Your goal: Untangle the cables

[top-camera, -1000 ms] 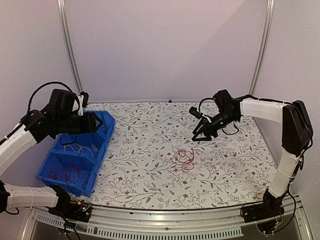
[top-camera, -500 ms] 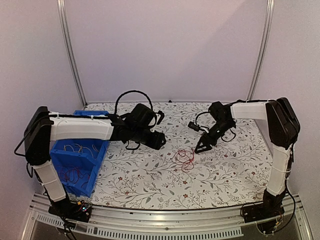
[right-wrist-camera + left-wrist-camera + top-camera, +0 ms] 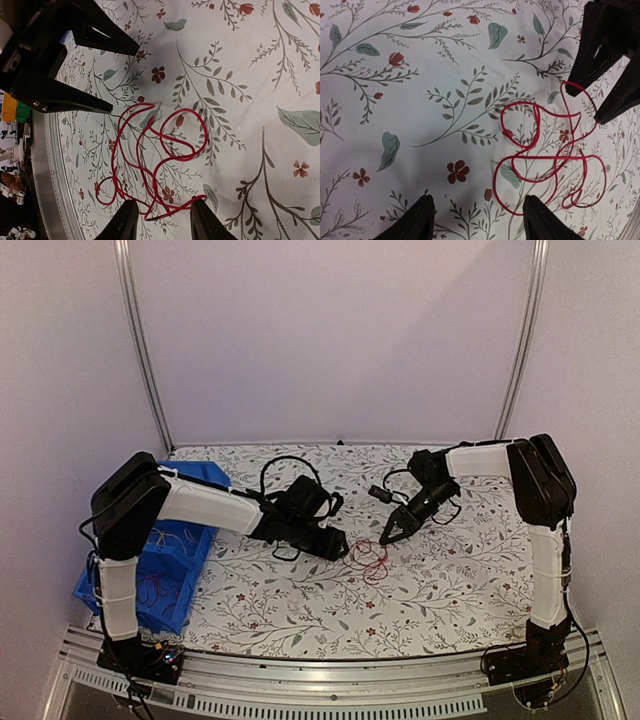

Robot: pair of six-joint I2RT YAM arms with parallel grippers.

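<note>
Several cables (image 3: 148, 590), lying in blue bin (image 3: 188, 585)

- The cables (image 3: 368, 558) are red and pale yellow.
- The desk (image 3: 450, 580) is white with grey leaves and red flowers.
- The bin (image 3: 180, 600) is blue.
- The left fingers (image 3: 415, 220) and right fingers (image 3: 126, 220) are black.

text: none readable | labels: none | brands: none | numbers: none

Left gripper (image 3: 338, 546) swung from the bin (image 3: 150, 585) over to the red cable (image 3: 369, 558). Right gripper (image 3: 388, 535) dropped closer; both now flank it.
</note>
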